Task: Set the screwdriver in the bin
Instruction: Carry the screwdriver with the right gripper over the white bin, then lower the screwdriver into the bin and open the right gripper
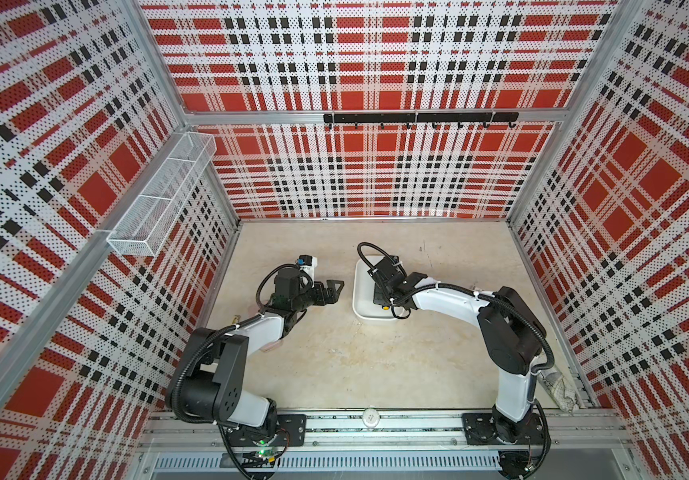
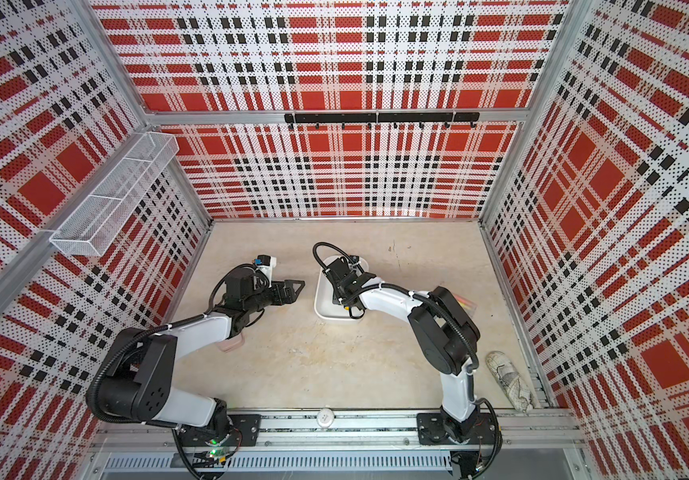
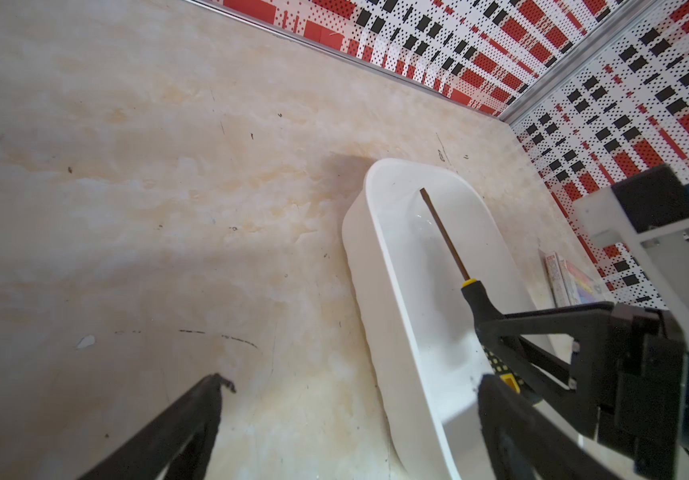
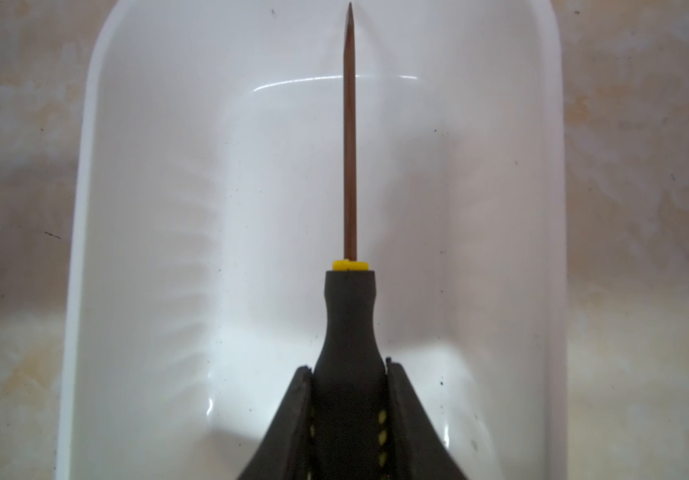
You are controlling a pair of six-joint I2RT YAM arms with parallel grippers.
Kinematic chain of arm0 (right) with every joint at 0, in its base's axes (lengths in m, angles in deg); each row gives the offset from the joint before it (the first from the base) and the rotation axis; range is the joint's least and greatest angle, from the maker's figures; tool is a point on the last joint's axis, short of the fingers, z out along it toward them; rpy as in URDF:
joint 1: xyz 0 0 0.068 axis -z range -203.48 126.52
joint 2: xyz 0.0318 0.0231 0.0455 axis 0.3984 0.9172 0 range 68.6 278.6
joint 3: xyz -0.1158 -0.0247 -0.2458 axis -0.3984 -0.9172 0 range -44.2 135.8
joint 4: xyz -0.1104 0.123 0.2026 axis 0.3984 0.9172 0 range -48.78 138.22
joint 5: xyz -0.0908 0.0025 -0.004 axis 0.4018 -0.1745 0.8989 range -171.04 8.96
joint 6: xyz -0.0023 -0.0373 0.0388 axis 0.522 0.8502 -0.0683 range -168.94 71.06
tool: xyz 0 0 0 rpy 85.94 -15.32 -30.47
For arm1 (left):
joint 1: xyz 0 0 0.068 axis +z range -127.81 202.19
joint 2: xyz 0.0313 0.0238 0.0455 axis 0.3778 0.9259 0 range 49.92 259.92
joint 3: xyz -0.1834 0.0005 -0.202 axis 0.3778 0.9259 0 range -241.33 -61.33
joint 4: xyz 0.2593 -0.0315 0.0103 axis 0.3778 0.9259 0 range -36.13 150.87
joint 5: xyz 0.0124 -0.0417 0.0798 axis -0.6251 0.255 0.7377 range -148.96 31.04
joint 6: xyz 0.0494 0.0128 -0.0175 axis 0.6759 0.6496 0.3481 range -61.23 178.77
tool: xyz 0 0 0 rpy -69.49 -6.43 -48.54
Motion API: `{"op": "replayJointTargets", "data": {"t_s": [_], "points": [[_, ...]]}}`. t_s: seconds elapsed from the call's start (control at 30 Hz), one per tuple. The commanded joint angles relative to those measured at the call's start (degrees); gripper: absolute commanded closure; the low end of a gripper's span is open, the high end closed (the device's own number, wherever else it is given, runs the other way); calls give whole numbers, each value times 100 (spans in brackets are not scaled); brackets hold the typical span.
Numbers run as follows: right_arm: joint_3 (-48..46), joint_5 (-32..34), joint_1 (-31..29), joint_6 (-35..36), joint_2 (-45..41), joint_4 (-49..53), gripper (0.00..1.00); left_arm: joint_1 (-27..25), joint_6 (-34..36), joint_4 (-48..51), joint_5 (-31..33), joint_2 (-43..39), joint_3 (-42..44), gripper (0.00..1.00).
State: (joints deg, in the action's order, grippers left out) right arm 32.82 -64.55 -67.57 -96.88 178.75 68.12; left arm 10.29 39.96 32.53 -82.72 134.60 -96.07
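Right tool (image 4: 349, 368) clamps the screwdriver (image 4: 349, 316) over the bin (image 4: 147, 208) (shaft hidden in top views); left tool (image 3: 353, 380) gapes.

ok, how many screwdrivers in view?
1. The screwdriver is gripped by its handle in the right tool, shaft running lengthwise within the bin's outline. None seen elsewhere on the table, though parts of it are hidden.

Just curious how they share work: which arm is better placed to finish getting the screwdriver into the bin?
Right. The right gripper is shut on the screwdriver, its shaft lined up over the bin; it likely only needs to let go. The left gripper is open and empty beside the bin.
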Motion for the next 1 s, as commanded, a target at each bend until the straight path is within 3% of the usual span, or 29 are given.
{"op": "replayJointTargets", "data": {"t_s": [0.0, 0.5, 0.97], "points": [[174, 23, -30, -120, 103, -35, 100, 48, 88, -32, -32, -33, 70, 2], [131, -124, -29, -145, 372, -138, 94, 41, 88, -1, -14, -36, 99, 2], [129, -230, -29, -160, 491, -220, 66, 47, 132, 73, 118, -49, 108, 2]]}}
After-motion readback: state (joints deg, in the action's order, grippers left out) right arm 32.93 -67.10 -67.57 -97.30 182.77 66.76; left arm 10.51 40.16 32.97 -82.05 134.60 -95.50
